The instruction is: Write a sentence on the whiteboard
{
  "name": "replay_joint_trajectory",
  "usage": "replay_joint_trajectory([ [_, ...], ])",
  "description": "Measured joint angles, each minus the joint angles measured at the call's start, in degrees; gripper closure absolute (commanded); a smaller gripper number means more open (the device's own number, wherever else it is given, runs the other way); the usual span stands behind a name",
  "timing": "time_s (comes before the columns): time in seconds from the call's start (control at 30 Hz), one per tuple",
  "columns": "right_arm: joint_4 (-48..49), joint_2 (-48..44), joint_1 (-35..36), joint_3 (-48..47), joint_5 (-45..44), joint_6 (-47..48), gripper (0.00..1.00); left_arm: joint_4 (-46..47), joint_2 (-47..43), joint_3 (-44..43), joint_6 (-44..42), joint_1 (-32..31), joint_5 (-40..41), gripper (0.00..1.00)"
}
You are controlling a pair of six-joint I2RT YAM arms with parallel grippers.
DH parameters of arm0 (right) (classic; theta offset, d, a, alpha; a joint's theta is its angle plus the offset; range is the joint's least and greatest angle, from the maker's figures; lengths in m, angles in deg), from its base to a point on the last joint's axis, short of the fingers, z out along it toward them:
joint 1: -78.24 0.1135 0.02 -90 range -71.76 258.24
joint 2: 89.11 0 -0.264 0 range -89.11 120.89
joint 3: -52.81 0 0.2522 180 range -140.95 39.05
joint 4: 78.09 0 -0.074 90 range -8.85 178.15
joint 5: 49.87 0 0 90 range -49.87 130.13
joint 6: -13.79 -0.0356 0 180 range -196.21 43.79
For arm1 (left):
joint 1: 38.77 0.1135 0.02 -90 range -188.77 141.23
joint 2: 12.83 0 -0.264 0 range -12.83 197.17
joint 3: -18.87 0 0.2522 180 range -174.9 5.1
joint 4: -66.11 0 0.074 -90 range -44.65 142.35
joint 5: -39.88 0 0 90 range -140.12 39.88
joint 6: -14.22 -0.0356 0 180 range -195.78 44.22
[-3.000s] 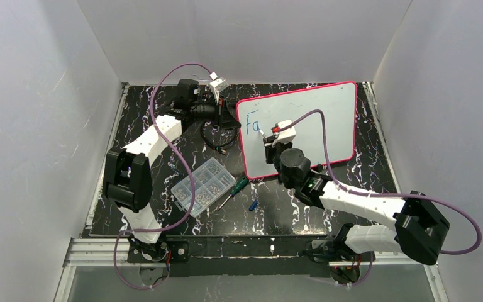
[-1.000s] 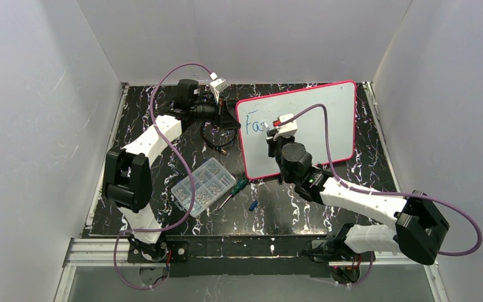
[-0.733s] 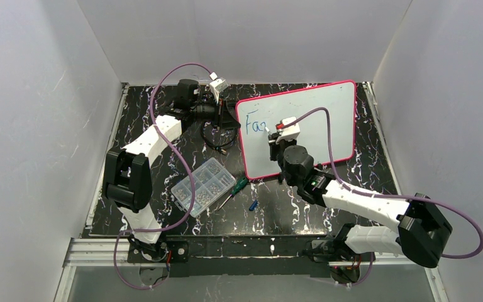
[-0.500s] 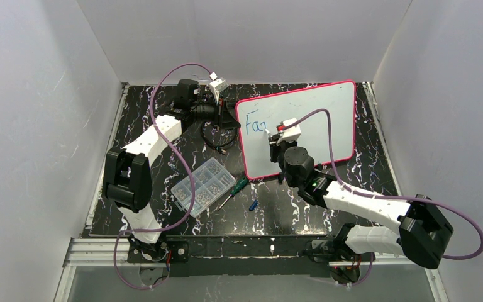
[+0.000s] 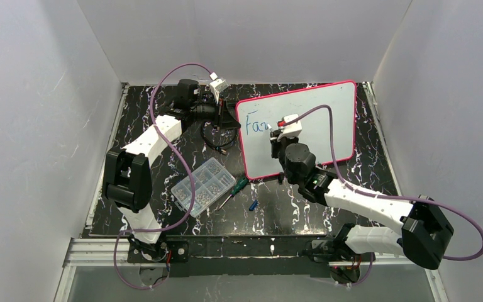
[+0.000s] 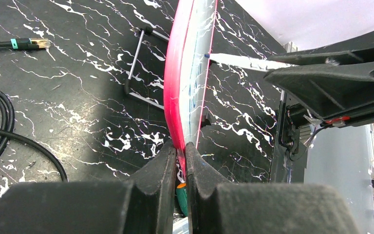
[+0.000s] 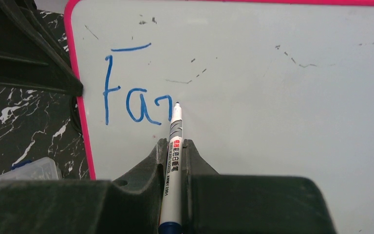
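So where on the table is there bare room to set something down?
Bare table lies along the near edge, between the parts box and the right arm. Crowded: black cable, box and screwdriver left of the whiteboard.

1. top view, centre right: the right gripper (image 5: 275, 134) and its arm cover the middle and lower left of the whiteboard (image 5: 327, 113).
2. right wrist view: the marker (image 7: 173, 161) runs off the bottom edge.
3. left wrist view: the whiteboard stands edge-on, its face barely showing.
4. top view, lower left: the contents of the clear box (image 5: 202, 187) are too small to tell.
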Motion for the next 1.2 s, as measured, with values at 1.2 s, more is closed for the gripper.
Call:
replay_joint_trajectory([
  [1.2, 1.25, -0.74, -0.17, -1.51, 0.09, 2.23, 0.99, -0.09, 0.00, 0.00, -0.02, 0.07, -0.22, 1.00],
])
